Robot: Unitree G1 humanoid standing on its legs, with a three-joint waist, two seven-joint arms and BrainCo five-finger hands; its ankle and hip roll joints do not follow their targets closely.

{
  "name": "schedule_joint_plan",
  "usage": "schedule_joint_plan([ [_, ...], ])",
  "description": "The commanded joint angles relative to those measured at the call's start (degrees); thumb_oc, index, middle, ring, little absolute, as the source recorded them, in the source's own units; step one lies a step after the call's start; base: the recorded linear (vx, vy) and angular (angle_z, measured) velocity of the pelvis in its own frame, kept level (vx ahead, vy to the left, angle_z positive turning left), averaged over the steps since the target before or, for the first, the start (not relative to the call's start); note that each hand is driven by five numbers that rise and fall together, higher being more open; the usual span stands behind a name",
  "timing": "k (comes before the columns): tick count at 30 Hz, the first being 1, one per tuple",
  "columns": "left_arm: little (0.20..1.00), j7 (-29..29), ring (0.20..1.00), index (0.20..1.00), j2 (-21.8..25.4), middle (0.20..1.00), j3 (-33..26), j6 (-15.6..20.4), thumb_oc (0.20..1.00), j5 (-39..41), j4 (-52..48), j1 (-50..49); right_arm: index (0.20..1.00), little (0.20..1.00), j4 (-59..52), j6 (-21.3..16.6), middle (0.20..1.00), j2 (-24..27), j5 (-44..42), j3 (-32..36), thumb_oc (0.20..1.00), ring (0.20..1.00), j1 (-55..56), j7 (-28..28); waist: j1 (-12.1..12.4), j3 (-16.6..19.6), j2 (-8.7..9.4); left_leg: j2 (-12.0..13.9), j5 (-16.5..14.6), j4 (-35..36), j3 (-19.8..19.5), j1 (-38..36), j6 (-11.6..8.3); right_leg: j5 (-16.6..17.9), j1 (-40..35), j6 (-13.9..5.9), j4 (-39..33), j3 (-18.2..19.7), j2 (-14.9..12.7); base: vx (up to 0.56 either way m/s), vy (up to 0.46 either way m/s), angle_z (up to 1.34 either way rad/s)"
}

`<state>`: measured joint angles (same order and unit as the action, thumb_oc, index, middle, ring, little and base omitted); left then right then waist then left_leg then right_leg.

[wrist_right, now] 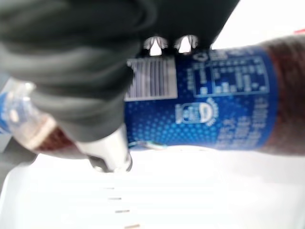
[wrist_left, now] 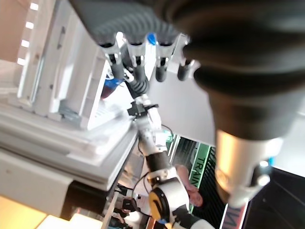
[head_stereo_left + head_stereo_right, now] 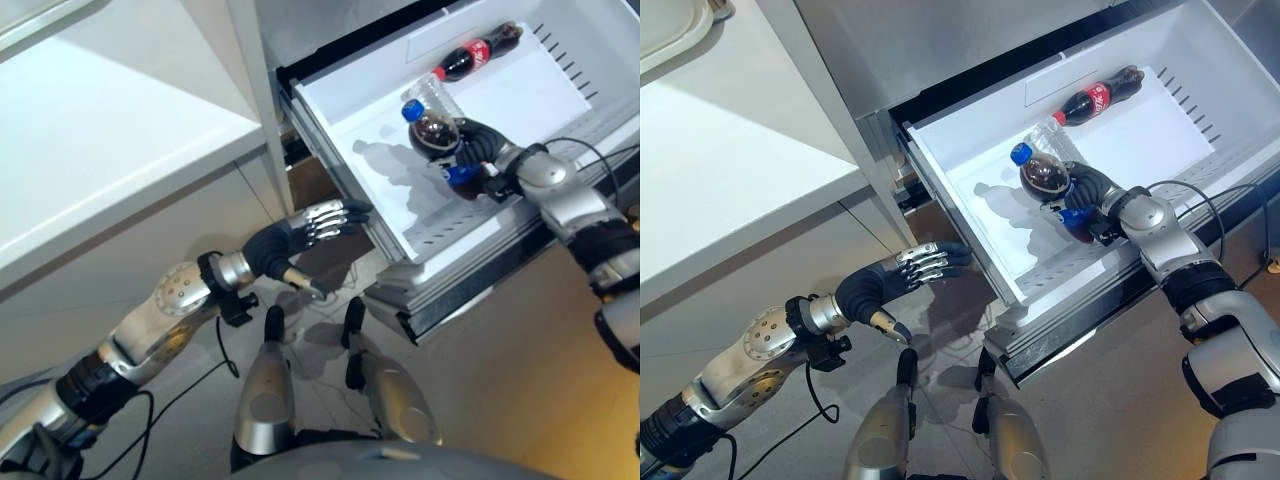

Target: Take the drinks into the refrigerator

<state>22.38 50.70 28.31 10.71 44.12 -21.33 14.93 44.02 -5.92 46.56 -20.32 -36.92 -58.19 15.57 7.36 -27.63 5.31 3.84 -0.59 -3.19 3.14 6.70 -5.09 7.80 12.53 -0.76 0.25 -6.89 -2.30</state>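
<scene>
Clear plastic, dark cola inside: the blue-label bottle sits in the right hand, whose fingers curl round its lower body at the label. It is held over the near part of the open white fridge drawer, cap pointing to the far left; whether its base touches the drawer floor I cannot tell. In the right wrist view the blue label runs across under the fingers, with the white drawer floor beneath.

A second bottle, red-labelled, lies on its side at the far end of the drawer, well apart from the first.

My judgement on handling: the held bottle looks mostly full, so it will be fairly heavy for its size. Its wall is thin, smooth plastic that gives a little under squeeze, and the glossy label may be slippery. It is round and will roll once laid flat. The best hold is round the middle of the body, where the hand has it now, not the narrow neck.

The drawer is smooth, hard white plastic with a ribbed, slotted front rim. The left hand hovers just beside the drawer's near left corner, fingers straight and close together, holding nothing. A white desk stands to the left.
</scene>
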Motion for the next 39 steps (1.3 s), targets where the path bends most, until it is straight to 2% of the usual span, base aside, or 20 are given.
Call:
schedule_joint_plan([
  [1,1.0,-0.8,1.0,1.0,-0.3,1.0,-4.2,3.7,1.0,-1.4,-8.5,-2.4,0.2,0.2,3.0,-0.5,0.2,-4.5,2.8,-5.7,0.2,0.2,-1.4,-0.7,0.7,-1.7,-1.88,-1.8,-3.6,-5.2,1.0,3.1,2.84,-7.2,2.6,-3.71,13.0,1.9,0.1,0.0,0.0,0.0],
  [11,1.0,-1.8,1.0,1.0,-1.3,1.0,-6.8,3.0,1.0,-2.7,-9.1,-4.7,0.2,0.2,11.0,0.4,0.2,-10.3,9.3,-7.7,0.2,0.2,-5.9,-0.9,0.9,-2.2,-0.75,-1.7,-4.1,-6.1,1.7,4.1,3.33,-6.5,3.6,-3.78,12.6,3.1,0.8,-0.01,0.0,-0.03],
  [13,1.0,-2.5,1.0,1.0,-1.7,1.0,-7.5,3.0,1.0,-3.0,-9.3,-5.0,0.2,0.2,14.3,0.5,0.2,-13.2,11.2,-7.6,0.2,0.2,-7.0,-1.7,1.1,-2.2,-0.54,-1.5,-4.2,-6.2,1.8,4.5,3.48,-6.4,4.0,-3.77,12.4,3.6,1.2,-0.03,-0.002,-0.16],
  [19,1.0,-3.3,1.0,1.0,-2.9,1.0,-8.3,2.5,1.0,-3.6,-9.5,-5.8,0.2,0.2,19.4,0.6,0.2,-17.5,14.3,-7.5,0.2,0.2,-8.8,-2.7,1.6,-2.2,-0.13,-1.3,-4.1,-6.0,2.0,5.2,3.61,-6.2,4.6,-3.73,11.8,3.7,1.6,-0.01,-0.003,-0.03],
  [34,1.0,-3.5,1.0,1.0,-3.2,1.0,-10.1,1.7,1.0,-3.9,-10.8,-8.0,0.2,0.2,20.7,0.8,0.2,-18.5,17.8,-8.0,0.2,0.2,-10.0,-2.9,2.4,-2.2,0.92,-1.1,-3.0,-3.8,1.0,5.3,3.45,-5.9,4.5,-3.79,10.3,2.3,1.6,0.0,-0.008,0.02],
  [35,1.0,-3.4,1.0,1.0,-3.2,1.0,-10.1,1.7,1.0,-3.9,-10.8,-8.2,0.464,0.464,20.7,0.8,0.464,-18.4,17.6,-8.0,0.464,0.464,-9.9,-2.6,2.4,-2.2,0.93,-1.1,-3.0,-3.8,1.0,5.3,3.43,-5.9,4.5,-3.79,10.3,2.2,1.5,0.0,0.0,0.0],
  [36,1.0,-3.4,1.0,1.0,-3.2,1.0,-10.1,1.7,1.0,-3.9,-10.8,-8.2,0.464,0.464,20.7,0.8,0.464,-18.4,17.6,-8.0,0.464,0.464,-9.9,-2.6,2.4,-2.2,0.93,-1.1,-3.0,-3.8,1.0,5.3,3.43,-5.9,4.5,-3.79,10.3,2.2,1.5,0.0,-0.01,0.04],
  [37,1.0,-3.5,1.0,1.0,-3.3,1.0,-10.2,1.7,1.0,-4.0,-11.0,-8.2,1.0,1.0,21.2,0.9,1.0,-18.7,17.6,-8.0,1.0,1.0,-9.9,-2.3,2.5,-2.2,1.0,-1.1,-3.0,-3.8,0.9,5.3,3.44,-6.0,4.5,-3.75,10.4,2.2,1.6,0.01,-0.008,0.05],
  [39,1.0,-3.5,1.0,1.0,-3.2,1.0,-10.4,1.7,1.0,-4.1,-11.1,-8.3,1.0,1.0,21.6,1.0,1.0,-18.8,17.5,-7.9,1.0,1.0,-10.3,-2.3,2.5,-2.2,1.09,-1.1,-3.0,-3.7,1.0,5.3,3.52,-6.0,4.5,-3.72,10.4,2.3,1.7,0.01,0.002,0.04],
])
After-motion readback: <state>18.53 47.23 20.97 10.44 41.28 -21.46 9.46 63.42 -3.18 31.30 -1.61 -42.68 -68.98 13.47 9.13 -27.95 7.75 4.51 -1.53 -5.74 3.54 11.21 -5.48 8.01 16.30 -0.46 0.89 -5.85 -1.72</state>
